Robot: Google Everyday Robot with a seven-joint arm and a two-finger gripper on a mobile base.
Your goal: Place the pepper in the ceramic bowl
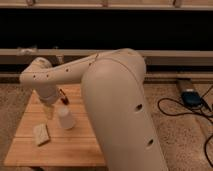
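Note:
The pepper (63,96) is small, slim and red, and lies on the wooden table (75,150) just right of my wrist. My gripper (48,110) hangs below the arm's wrist over the table's left part, left of the white cup (65,118) and behind the pale beige block (41,134). It is beside the pepper, not visibly on it. The ceramic bowl is not in view; my large arm (120,100) covers the table's right side.
A dark window band and a ledge (165,57) run along the back. A blue device (190,97) and black cables (200,125) lie on the speckled floor to the right of the table.

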